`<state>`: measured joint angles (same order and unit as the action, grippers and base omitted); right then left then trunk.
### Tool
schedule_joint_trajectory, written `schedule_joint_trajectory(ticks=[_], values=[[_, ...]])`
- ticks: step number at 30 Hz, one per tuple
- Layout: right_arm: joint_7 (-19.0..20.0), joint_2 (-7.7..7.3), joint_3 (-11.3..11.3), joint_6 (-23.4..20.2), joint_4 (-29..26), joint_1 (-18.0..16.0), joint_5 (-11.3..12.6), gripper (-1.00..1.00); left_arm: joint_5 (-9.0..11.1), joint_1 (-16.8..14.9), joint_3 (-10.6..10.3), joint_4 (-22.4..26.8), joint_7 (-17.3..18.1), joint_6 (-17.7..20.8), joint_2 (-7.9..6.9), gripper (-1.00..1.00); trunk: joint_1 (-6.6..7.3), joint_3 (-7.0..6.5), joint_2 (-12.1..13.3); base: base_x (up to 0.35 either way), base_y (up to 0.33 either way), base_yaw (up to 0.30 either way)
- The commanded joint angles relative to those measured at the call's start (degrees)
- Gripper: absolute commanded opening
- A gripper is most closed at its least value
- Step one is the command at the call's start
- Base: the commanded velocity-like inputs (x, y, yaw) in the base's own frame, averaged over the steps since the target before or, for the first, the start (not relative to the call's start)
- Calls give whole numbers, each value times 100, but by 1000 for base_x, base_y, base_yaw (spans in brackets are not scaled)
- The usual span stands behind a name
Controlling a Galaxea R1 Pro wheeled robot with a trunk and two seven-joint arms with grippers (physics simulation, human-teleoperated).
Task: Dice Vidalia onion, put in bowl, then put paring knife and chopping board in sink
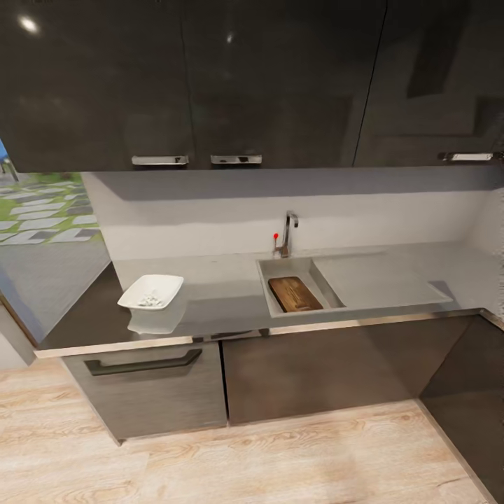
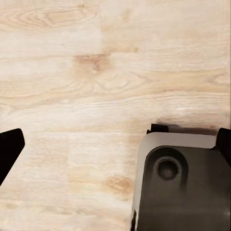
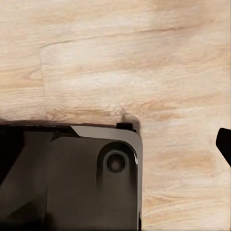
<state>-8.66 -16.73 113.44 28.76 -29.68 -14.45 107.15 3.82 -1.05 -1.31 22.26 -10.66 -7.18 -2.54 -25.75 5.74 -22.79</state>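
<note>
Here is the kitchen from the head camera: the long dark grey glossy tabletop [image 1: 224,297] runs across the view, with a thin metallic front edge and dark grey cabinets below. Set into it, right of centre, is the rectangular stainless-steel sink [image 1: 297,267], its flat steel drainboard stretching away to the right. The chrome angular tap [image 1: 288,231] stands at the far rim, a small red-knobbed lever [image 1: 276,236] just left of it.

Inside the basin lies the dark brown wooden rectangular chopping board [image 1: 295,293], rounded corners showing, resting towards the near side and angled a little. I cannot make out a knife in there.

Over on the left part of the tabletop sits the shallow white glossy squarish bowl [image 1: 150,291], well apart from the sink, and it holds a small heap of pale diced pieces [image 1: 150,302]. Its reflection shows on the shiny surface beneath it.

Glossy dark wall cupboards [image 1: 210,77] hang above, with metal handles along their lower edge.

Both wrist cameras look down at the light wooden plank floor [image 2: 96,72]. A dark finger tip of the left claw [image 2: 9,149] pokes in at the frame's edge, and a dark tip of the right claw [image 3: 225,144] likewise; whether either claw is wide or narrow, I cannot tell. A dark grey rounded part of the robot base [image 3: 72,178] sits on the floor in each.
</note>
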Motion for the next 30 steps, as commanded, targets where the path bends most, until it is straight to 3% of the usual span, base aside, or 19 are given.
schedule_joint_trajectory(ticks=[1, 5, 11, 18, 22, 30], values=[[-40, 0, 44, 26, -17, -14, 19, 100, 41, -33, -16, -29, -14, 109, -14, 100, -4, 4, -13, 0, 0, -117], [-44, 2, 39, 17, -13, -14, 90, 100, 47, -72, -14, -317, -14, 293, -69, 100, -4, -31, -13, 0, 0, -125], [-51, 36, 38, 11, -12, -13, 476, 100, 48, -79, -23, -1094, -11, 316, -146, 100, -4, -84, -13, 0, 0, -131], [-64, 64, 38, -1, -12, -13, 514, 100, 76, -80, -43, -1391, 27, 297, -159, 100, -4, -147, -13, 0, 0, -78], [-65, 72, 36, -2, -11, -13, 517, 100, 184, -80, -48, -1546, 21, 294, -110, 100, -4, -184, -13, 0, 0, -8], [-65, 79, 32, -2, -12, -13, 517, 100, 214, -80, -62, -1786, 24, 263, -33, 100, -4, -258, -13, 0, 0, -1]])
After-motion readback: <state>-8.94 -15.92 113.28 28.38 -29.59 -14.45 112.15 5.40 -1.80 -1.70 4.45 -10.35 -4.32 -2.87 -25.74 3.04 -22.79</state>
